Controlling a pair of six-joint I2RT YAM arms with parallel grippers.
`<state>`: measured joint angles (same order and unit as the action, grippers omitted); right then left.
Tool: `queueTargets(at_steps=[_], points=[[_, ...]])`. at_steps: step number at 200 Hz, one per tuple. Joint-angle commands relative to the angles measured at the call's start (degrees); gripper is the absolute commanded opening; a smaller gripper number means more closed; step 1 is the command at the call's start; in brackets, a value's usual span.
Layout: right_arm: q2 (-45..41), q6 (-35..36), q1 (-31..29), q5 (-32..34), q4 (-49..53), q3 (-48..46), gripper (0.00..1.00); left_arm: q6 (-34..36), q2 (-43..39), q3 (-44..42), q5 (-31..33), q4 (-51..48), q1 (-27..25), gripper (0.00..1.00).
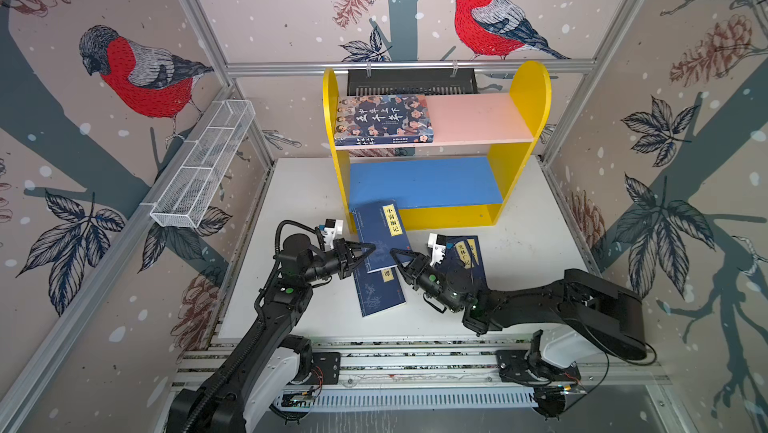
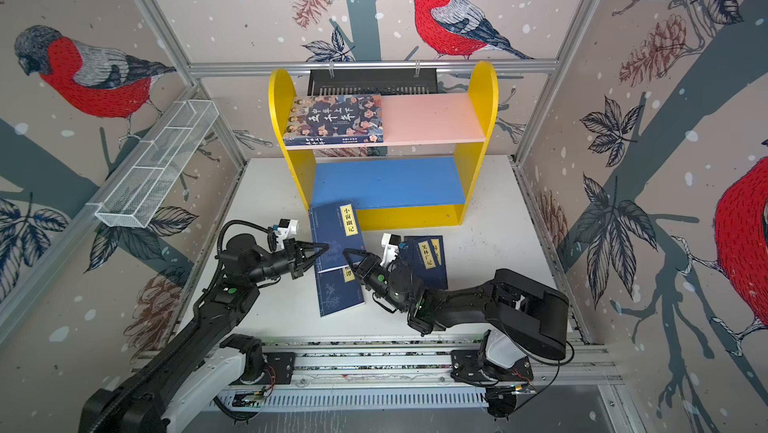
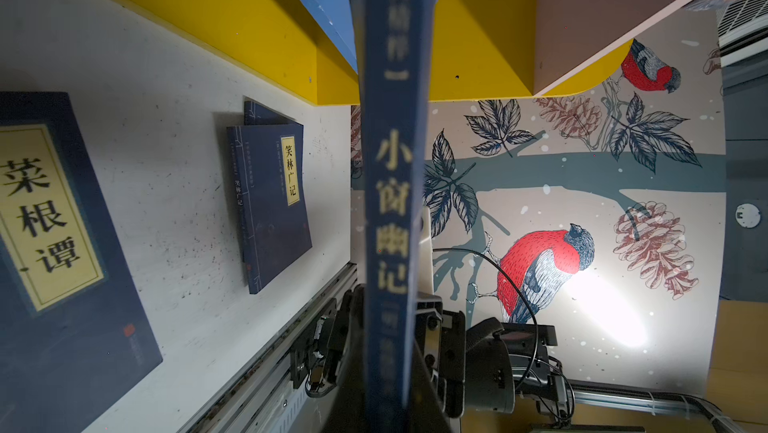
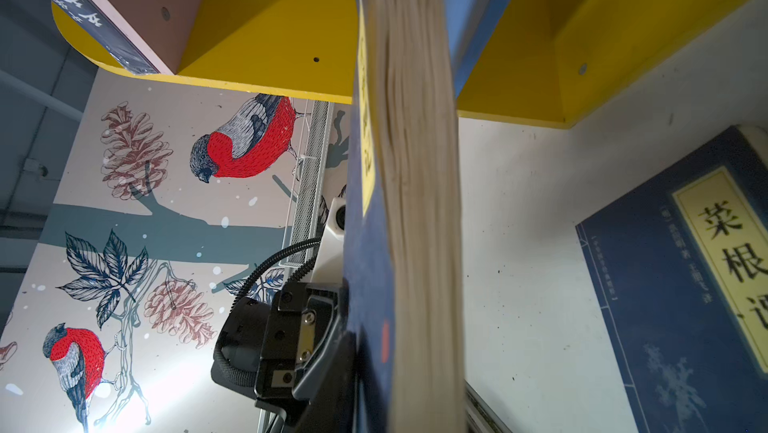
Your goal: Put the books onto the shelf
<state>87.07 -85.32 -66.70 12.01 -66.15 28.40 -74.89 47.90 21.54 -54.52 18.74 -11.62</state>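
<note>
I've got the navy 小窗幽记 book (image 1: 380,227) held up at 7 o'clock of the shelf (image 1: 530,90), L gripper (image 1: 371,248) pinching its spine side, R gripper (image 1: 395,251) pinching its page edge; carry step imo, next: both arms ease it toward 12 onto the blue lower board (image 1: 424,181).

Left arm (image 1: 266,314) and right arm (image 1: 540,306): black shells, white base housings (image 1: 277,368), ribbed cable hose (image 1: 286,225), white wrist cameras (image 1: 332,229); left tool (image 1: 371,247) and right tool (image 1: 394,251) black, triangular.
</note>
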Motion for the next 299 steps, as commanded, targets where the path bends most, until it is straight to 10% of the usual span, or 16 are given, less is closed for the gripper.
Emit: queueTargets(at_steps=[1,60,120,188,254,299], points=[[0.6,1.2,0.2,-1.6,-2.7,0.7,0.09,1.6,-0.5,-0.2,-0.5,0.6,-0.1,0.04],[-3.8,5.3,4.3,-13.9,2.4,0.1,0.02,6.6,-2.1,-0.2,-1.4,-1.9,1.9,0.96],[-16.9,12.3,11.7,-30.4,19.9,-0.5,0.02,13.0,-1.3,0.1,-6.1,-3.7,7.3,0.97],[-31.7,18.5,21.9,-44.1,37.2,-1.9,0.01,4.0,4.4,0.2,-11.4,10.1,9.1,0.95],[-30.0,22.9,24.0,-57.5,40.8,2.3,0.02,4.0,9.0,1.6,-15.1,14.6,8.9,0.93],[-27.1,24.7,24.1,-62.8,41.3,3.7,0.02,4.0,11.1,2.2,-19.4,17.6,8.2,0.73]])
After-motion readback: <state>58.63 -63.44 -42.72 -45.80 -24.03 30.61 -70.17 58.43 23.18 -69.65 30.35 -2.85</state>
